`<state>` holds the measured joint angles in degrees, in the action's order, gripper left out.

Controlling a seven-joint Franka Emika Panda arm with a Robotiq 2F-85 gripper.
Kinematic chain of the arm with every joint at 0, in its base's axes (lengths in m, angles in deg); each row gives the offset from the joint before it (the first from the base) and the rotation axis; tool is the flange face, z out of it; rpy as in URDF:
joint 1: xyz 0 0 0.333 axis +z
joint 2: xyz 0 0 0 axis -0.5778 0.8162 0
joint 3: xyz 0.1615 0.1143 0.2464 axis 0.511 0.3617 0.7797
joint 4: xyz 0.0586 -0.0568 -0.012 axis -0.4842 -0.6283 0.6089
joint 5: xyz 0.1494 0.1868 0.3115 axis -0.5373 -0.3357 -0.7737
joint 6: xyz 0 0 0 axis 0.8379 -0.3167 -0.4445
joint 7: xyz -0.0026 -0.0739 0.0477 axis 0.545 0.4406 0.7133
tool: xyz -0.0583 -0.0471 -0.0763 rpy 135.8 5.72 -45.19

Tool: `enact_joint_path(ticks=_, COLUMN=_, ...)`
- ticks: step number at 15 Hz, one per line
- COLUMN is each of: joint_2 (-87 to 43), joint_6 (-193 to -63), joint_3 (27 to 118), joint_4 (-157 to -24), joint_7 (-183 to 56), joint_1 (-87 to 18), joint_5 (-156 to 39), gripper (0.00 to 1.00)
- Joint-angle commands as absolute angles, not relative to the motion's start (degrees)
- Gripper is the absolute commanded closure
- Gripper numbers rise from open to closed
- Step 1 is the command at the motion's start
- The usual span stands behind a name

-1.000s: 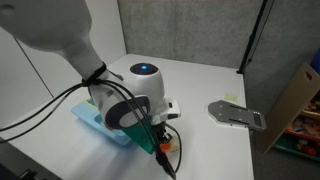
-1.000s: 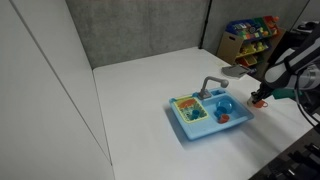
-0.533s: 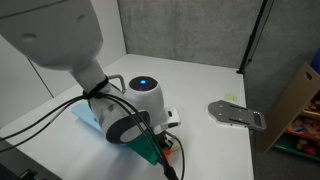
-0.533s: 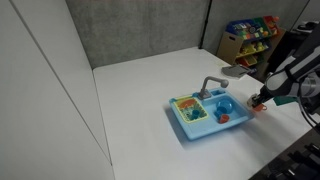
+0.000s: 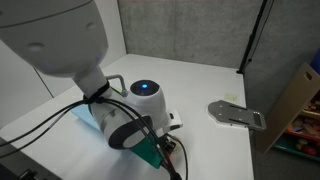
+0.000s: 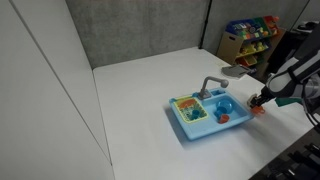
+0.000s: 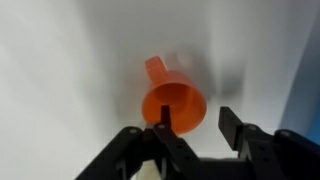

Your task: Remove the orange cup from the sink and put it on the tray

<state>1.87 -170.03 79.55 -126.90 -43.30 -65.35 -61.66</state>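
The orange cup (image 7: 172,100) stands upright on the white tabletop, its mouth towards the wrist camera. My gripper (image 7: 195,118) hangs just above it with the jaws apart. The left fingertip (image 7: 163,118) overlaps the cup's rim, and the right one stands clear of it with table showing between. In an exterior view the cup (image 6: 257,109) shows as a small orange spot under the gripper (image 6: 259,102), just beside the light-blue sink (image 6: 190,128). A flat grey tray (image 5: 238,114) lies farther off on the table. The arm hides the cup in an exterior view.
The sink has a grey curved faucet (image 6: 210,86). One basin holds green and yellow pieces (image 6: 188,107), and the other holds a small red piece (image 6: 224,118). A shelf of coloured toys (image 6: 250,35) stands at the back. The table edge runs close behind the gripper.
The jaws have come apart from the cup, which was held a second ago. The gripper has shifted slightly lower beside the sink.
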Motion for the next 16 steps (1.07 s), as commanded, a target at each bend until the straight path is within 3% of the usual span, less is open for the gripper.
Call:
enact_joint_path(ticks=1, joint_2=-1.1, joint_6=-169.5, joint_3=79.1, joint_4=-128.6, joint_7=-46.5, joint_1=-64.7, joint_5=-62.7, gripper=0.15)
enact_joint_path(ticks=3, joint_2=-2.3, joint_6=-169.2, joint_3=77.9, joint_4=-128.8, joint_7=-49.1, joint_1=-63.0, joint_5=-63.6, gripper=0.01)
enact_joint_path(ticks=4, joint_2=-2.9, joint_6=-169.3, joint_3=77.3, joint_4=-129.0, joint_7=-50.5, joint_1=-62.0, joint_5=-64.1, gripper=0.00)
enact_joint_path(ticks=16, joint_2=-12.4, joint_6=-159.7, joint_3=70.2, joint_4=-133.2, joint_7=-58.0, joint_1=-50.7, joint_5=-65.5, gripper=0.00)
